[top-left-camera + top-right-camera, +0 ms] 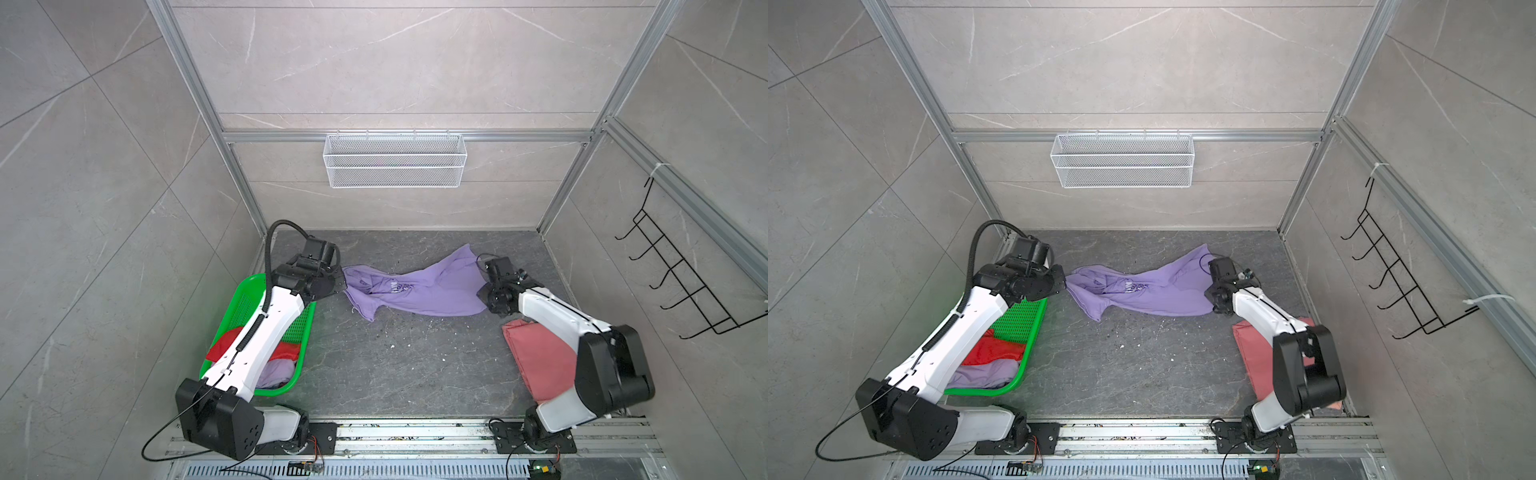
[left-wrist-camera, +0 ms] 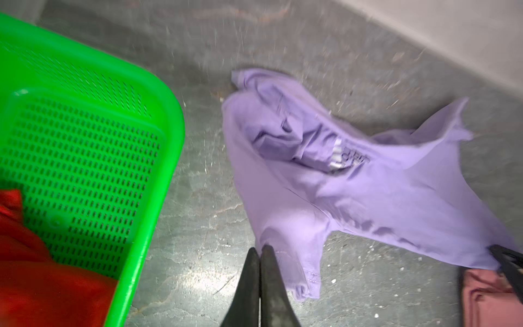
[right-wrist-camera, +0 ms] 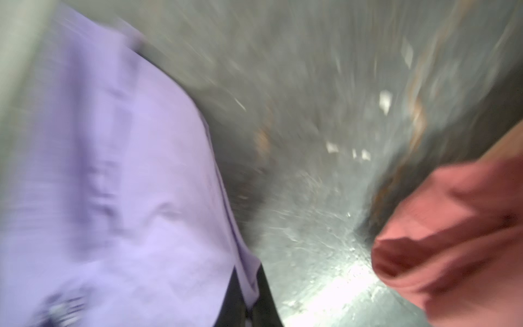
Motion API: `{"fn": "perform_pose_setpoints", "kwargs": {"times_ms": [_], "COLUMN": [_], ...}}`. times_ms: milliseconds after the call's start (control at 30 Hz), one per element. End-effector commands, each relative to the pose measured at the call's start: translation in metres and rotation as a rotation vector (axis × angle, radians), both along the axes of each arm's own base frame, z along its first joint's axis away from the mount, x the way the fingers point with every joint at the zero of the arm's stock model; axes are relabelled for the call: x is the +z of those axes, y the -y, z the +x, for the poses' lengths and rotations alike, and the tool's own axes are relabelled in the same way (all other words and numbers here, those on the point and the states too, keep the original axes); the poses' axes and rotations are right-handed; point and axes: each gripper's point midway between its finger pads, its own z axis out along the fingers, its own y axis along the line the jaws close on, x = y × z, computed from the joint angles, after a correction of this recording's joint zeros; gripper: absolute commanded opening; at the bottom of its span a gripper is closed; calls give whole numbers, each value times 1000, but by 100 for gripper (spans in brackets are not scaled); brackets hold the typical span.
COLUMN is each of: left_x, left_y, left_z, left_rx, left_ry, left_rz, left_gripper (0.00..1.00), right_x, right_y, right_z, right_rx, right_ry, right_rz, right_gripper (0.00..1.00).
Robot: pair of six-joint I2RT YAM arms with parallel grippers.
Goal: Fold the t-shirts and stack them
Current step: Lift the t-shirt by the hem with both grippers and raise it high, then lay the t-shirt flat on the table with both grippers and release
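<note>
At the middle of the desk [image 1: 395, 365], toward its back edge, a lavender t-shirt [image 1: 419, 291] lies crumpled and drawn out sideways between the two arms. Its chest print is partly buried in the folds and cannot be read.

Left gripper [image 2: 259, 253]: clenched, fingers pressed together, on the shirt's edge beside a sleeve. In both top views this end of the shirt meets the gripper just beyond the back corner of the green basket [image 1: 249, 279].

Right gripper [image 3: 249, 300]: clenched on the opposite end of the same shirt. The right wrist view is blurred, but it shows lavender cloth running down between the two dark fingers. In a top view the cloth ends directly at this gripper [image 1: 1209, 300].

Other t-shirts noted:
- Salmon-pink t-shirt [image 1: 536, 357], folded flat along the right edge of the desk, partly under the right arm. It is near the right gripper, and a strip of bare desk separates it from the lavender shirt.
- Red t-shirt [image 1: 996, 349], bunched in the basket.
- Second lavender t-shirt [image 1: 988, 374], in the basket, touching the red one on its front side.

The basket stands at the left edge of the desk, under the left arm.
</note>
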Motion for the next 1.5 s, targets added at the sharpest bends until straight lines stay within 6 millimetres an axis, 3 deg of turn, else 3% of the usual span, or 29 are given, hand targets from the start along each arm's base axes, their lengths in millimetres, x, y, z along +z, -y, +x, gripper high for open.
{"fn": "perform_pose_setpoints", "kwargs": {"times_ms": [0, 167, 300, 400, 467, 600, 767, 933, 1033, 1133, 1267, 1367, 1433, 1467], "left_x": [87, 198, 287, 323, 333, 328, 304, 290, 298, 327, 351, 341, 318, 299], "left_y": [-14, -37, -48, -47, -41, -22, -2, -1, -10, -17, -21, -24, -31, -34], "left_z": [4, -27, -75, -95, -93, -58, 16, 86, 114, 110, 78, 55, 43, 37], "left_rx": [-16, -23, -46, -71, -94, -143, -155, -133, -121, -123, -133, -128, -101, -82], "left_ry": [259, 554, 811, 937, 975, 986, 930, 884, 878, 930, 981, 957, 899, 847], "left_rz": [-16, 36, 47, 22, 2, -32, -36, -104, -188, -184, -164, -156, -130, -118], "left_gripper": [0, 0, 0, 0, 0, 0, 0, 0, 0, 0, 0, 0, 0, 0], "right_x": [113, 241, 340, 391, 409, 413, 392, 369, 378, 407, 435, 428, 405, 385], "right_y": [19, 28, 33, 29, 22, 13, -10, -25, -28, -25, -14, -9, -6, -4], "right_z": [6, -20, -52, -66, -61, -30, 39, 97, 114, 110, 85, 67, 58, 54], "right_rx": [20, 59, 117, 174, 208, 230, 278, 295, 305, 304, 297, 306, 314, 317], "right_ry": [233, 494, 712, 823, 866, 891, 859, 810, 829, 889, 938, 906, 847, 795], "right_rz": [-126, -180, -243, -282, -291, -305, -291, -273, -252, -260, -312, -334, -336, -334], "right_gripper": [0, 0, 0, 0, 0, 0, 0, 0, 0, 0, 0, 0, 0, 0]}}
